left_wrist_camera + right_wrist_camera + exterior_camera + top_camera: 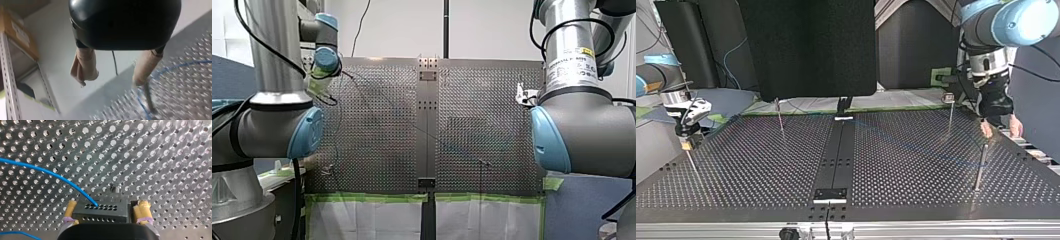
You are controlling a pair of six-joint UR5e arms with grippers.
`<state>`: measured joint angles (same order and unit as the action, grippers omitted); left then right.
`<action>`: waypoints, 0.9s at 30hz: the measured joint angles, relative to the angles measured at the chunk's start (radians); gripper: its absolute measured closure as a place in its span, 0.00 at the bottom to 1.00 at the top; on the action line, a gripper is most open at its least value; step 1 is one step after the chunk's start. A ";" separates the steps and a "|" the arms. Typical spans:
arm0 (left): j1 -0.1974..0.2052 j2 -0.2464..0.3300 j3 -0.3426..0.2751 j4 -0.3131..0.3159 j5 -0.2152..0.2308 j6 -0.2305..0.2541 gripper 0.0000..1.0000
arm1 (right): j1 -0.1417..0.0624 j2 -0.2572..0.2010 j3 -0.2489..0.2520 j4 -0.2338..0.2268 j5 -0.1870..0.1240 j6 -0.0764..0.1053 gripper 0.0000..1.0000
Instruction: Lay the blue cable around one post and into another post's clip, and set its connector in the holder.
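Observation:
In the right wrist view a black connector block (100, 211) with rows of small holes sits between the yellow pads of my right gripper (108, 203). The pads flank it, open, with a small gap on one side. The blue cable (50, 173) curves out of the block over the perforated plate. At the top view's left, my right gripper (686, 142) hangs low over a thin post (692, 162). My left gripper (111, 80) is open, its beige pads empty. Just ahead of it, the blue cable (175, 67) bends around a post (149, 97). It hovers at the top view's right (1001, 131).
More thin posts stand on the perforated table (761, 175): one at back left (780, 117), one topped with a clip at back right (950, 112), one nearer at right (981, 165). A dark strip (838, 150) runs down the table's middle. A black panel (806, 45) hangs behind.

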<state>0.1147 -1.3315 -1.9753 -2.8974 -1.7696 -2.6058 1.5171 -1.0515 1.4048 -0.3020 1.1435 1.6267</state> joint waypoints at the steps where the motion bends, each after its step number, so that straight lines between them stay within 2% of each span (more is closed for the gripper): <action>1: 0.001 0.011 0.006 -0.005 -0.007 0.011 0.00 | 0.000 0.000 0.000 0.000 0.000 0.000 0.00; 6: -0.001 0.048 0.043 -0.042 -0.018 0.055 0.00 | 0.000 0.000 0.000 0.000 0.000 0.000 0.00; 17: -0.018 0.030 0.132 -0.125 0.060 0.146 0.00 | 0.000 0.000 0.000 0.000 0.000 0.000 0.00; 22: -0.031 0.031 0.165 -0.105 0.102 0.187 0.00 | 0.000 0.000 0.000 0.000 0.000 0.000 0.00; 27: -0.042 0.031 0.171 -0.067 0.141 0.227 0.00 | 0.000 0.000 0.000 0.000 0.000 0.000 0.00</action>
<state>0.0727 -1.3004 -1.8042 -2.9648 -1.6282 -2.3784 1.5171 -1.0515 1.4047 -0.3020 1.1435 1.6268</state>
